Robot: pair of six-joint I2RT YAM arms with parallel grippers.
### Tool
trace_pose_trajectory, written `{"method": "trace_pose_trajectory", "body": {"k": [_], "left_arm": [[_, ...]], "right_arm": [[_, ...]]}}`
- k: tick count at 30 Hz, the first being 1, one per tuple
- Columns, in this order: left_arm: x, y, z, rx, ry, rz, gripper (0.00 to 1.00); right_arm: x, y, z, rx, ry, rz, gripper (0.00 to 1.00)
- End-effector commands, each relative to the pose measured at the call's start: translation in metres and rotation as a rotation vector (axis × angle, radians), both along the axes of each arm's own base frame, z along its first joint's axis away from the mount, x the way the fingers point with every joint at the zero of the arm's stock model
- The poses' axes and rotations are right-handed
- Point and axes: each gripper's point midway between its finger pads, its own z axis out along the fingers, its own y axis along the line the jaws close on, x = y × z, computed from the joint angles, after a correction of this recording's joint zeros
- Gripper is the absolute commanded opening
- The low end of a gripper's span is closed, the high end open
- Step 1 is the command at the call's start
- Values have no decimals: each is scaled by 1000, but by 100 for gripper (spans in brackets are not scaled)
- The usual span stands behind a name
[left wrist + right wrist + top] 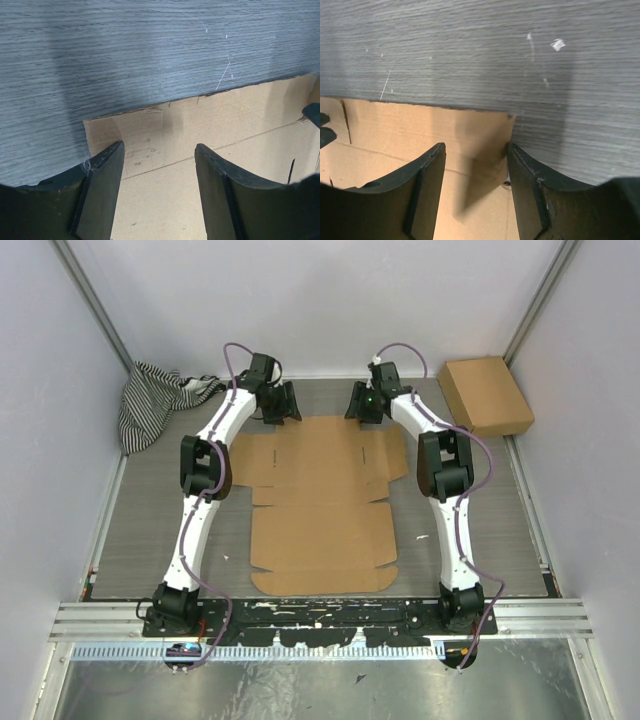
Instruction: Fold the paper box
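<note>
overhead, the box (322,508) lies unfolded and flat on the table (140,530). left gripper (159,152) and right gripper (476,149) hang over its far corners, jaws parted, holding nothing. it looks light, thin, bendy; its far flap edge seems best to grip.

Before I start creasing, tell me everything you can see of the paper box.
The paper box is an unfolded die-cut sheet of plain brown cardboard, lying flat on the grey table. Flaps, tabs, slits and score lines show; nothing is folded up yet. The open left end effector and open right end effector sit over its far corners; contact is unclear.
</note>
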Motion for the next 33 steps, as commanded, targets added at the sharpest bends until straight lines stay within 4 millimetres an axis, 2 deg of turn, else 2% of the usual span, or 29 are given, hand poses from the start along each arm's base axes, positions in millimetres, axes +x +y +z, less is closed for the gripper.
{"method": "trace_pose_trajectory", "body": {"k": [1, 8, 15, 25, 32, 33], "left_arm": [[-20, -3, -22, 9, 87, -22, 65], [-21, -3, -21, 9, 87, -25, 65], [-22, -4, -23, 7, 92, -27, 65], [-23, -3, -21, 7, 92, -29, 65], [-24, -3, -22, 10, 97, -30, 65], [-23, -2, -21, 9, 95, -30, 65]], "right_arm": [[7, 9, 69, 0, -152, 20, 58], [7, 10, 71, -35, -164, 14, 58], [5, 18, 59, -14, -138, 41, 58], [-3, 23, 20, -65, -42, 59, 57], [-9, 28, 16, -78, -34, 87, 56], [-10, 27, 5, -88, -11, 86, 56]]}}
